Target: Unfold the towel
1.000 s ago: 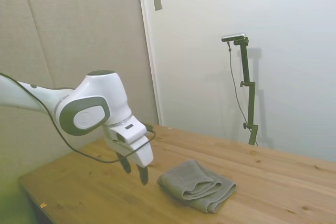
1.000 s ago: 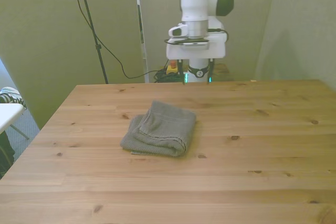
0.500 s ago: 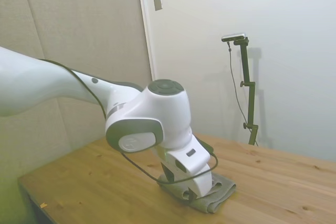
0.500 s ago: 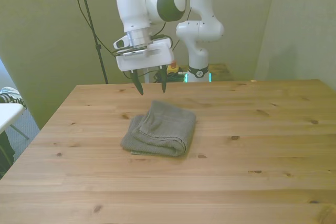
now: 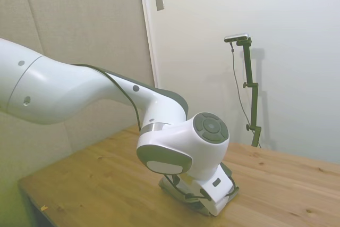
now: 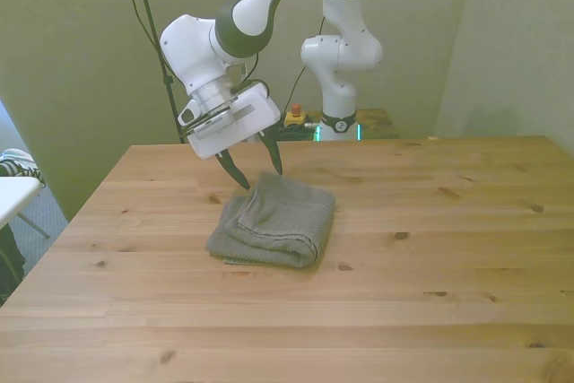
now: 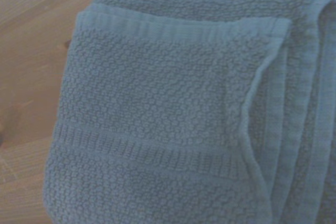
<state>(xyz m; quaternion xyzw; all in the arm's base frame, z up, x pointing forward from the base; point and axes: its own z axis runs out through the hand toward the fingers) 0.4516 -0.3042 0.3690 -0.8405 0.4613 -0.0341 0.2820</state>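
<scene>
Since the earlier frame we swung the gripper (image 6: 255, 173) down to the folded towel (image 6: 273, 220). Jaws stood wide apart, empty, over its far corner, likely to pinch a layer.

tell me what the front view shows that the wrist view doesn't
Only the front view shows the gripper, its dark fingers spread open at the far edge of the folded towel, plus the whole table. Only the wrist view shows the towel's stacked hemmed layers and woven band up close. Both show the grey-green towel lying folded on bare wood.
</scene>
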